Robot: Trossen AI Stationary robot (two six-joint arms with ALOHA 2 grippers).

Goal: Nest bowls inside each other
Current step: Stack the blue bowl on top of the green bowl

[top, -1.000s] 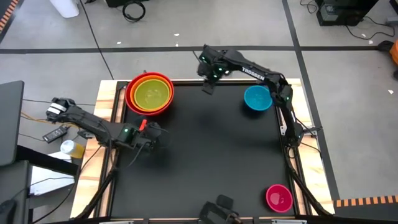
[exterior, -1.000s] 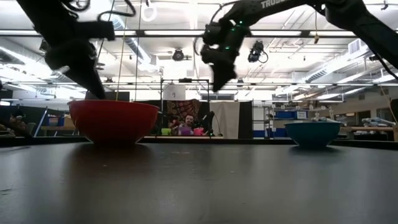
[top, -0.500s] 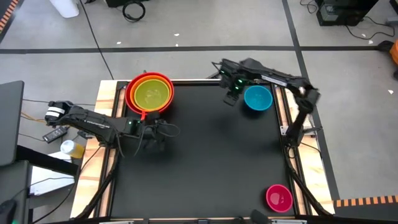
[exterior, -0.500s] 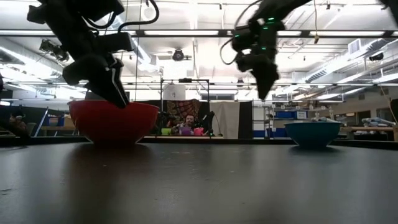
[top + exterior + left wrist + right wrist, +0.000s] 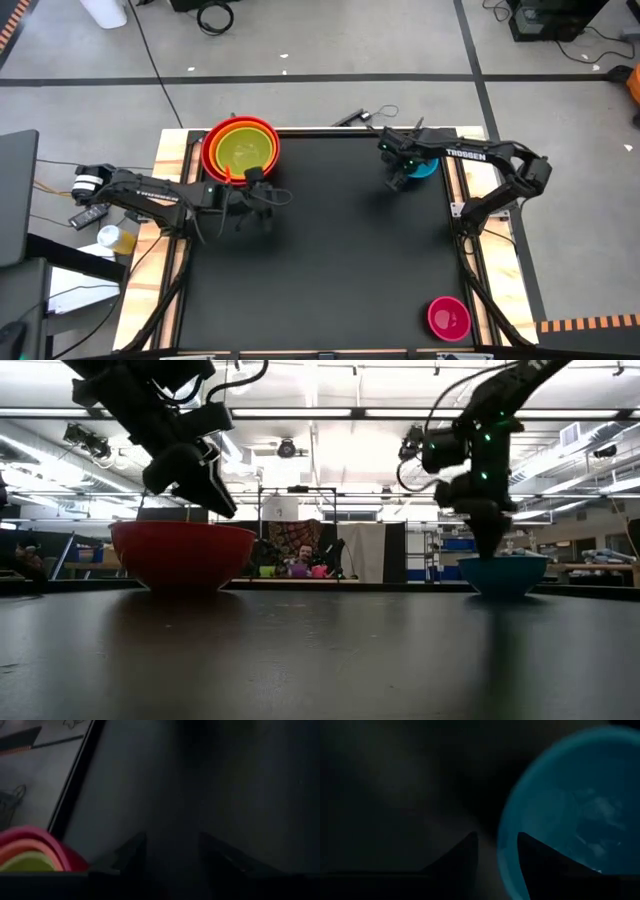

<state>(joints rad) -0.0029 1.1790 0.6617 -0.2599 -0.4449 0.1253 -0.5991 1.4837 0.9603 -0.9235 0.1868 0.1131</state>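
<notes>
Three bowls sit nested at the far left: red outermost, orange inside it, yellow-green innermost. The blue bowl stands alone at the far right, and the pink bowl at the near right corner. My right gripper is open and points down just above the blue bowl's left rim, one finger on each side of it. My left gripper is open over the bare mat, just near-right of the stack.
The black mat is bare between the stack, the blue bowl and the pink bowl. Wooden table borders run along the left and right sides. Beyond the far edge the low view shows a workshop with a person.
My right gripper has swung from the middle of the far edge toward the right edge and come down over the blue bowl, turning to point down. My left gripper has moved toward the right along the near side of the stack, rolling as it went. No bowl has moved.
</notes>
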